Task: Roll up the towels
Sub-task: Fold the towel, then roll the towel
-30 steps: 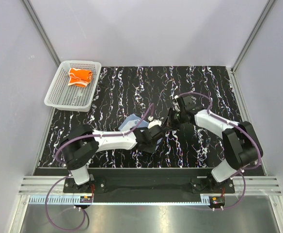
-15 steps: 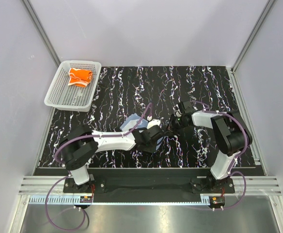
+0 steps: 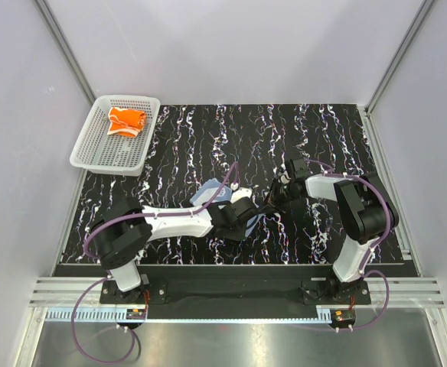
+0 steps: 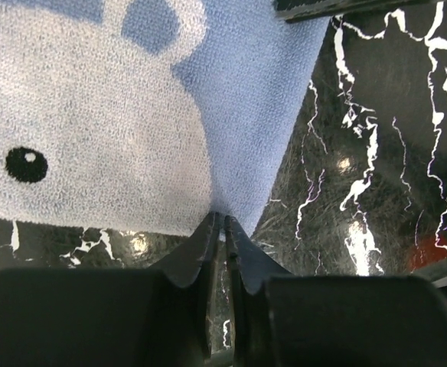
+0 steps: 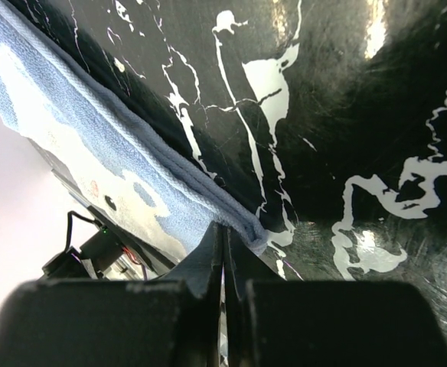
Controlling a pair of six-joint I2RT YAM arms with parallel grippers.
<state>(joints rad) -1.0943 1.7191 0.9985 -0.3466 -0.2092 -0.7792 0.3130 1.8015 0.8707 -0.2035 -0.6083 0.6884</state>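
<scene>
The light blue towel [image 3: 210,191], which bears a white cartoon print, lies mid-table between my two arms. My left gripper [image 4: 223,218] is shut on a near corner of that blue towel [image 4: 231,107], which spreads away from the fingertips. My right gripper [image 5: 223,228] is shut with the blue towel's [image 5: 132,164] hemmed corner pinched at its tips. In the top view the left gripper [image 3: 246,212] and right gripper [image 3: 274,200] stand close together at the cloth's right end. The orange towel [image 3: 126,121] sits bunched in the basket.
A white mesh basket [image 3: 87,154] stands at the table's far left corner. The black marbled tabletop [image 3: 323,130] stretches to the right and back. Grey walls and metal frame posts close in the sides.
My right arm has lowered its gripper toward the table. The left arm has barely moved. The blue towel's right end has bunched slightly.
</scene>
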